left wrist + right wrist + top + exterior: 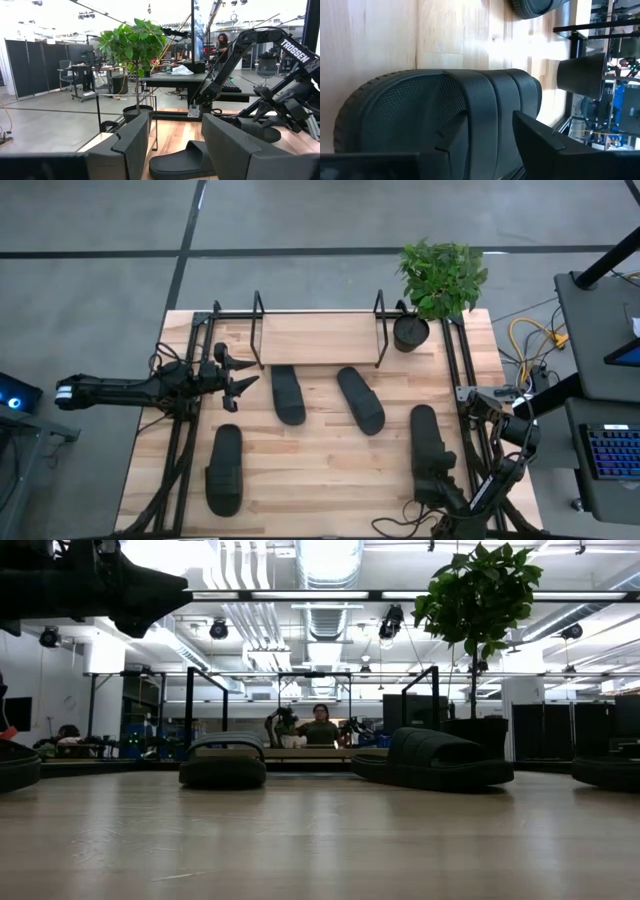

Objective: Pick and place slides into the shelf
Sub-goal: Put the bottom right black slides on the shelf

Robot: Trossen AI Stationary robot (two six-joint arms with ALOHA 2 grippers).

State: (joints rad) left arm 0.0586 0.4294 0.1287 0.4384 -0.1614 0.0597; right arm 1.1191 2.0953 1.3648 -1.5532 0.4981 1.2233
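I see right tool (437, 485) closing around the rightmost slide (427, 438) on the counter (320, 480) | left tool (240, 377) open, hovering beside shelf (318, 337)

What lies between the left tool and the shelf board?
In the high view, only the shelf's left black wire upright stands between the left tool and the shelf board; no slide sits there.

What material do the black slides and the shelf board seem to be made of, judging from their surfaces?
The slides look like matte black rubber or foam: the strap shows a fine dotted texture, the sole edge is ribbed, and there is no shine. The shelf board seems to be light, unpainted wood, with visible grain like the table, held between thin black uprights, probably metal wire.
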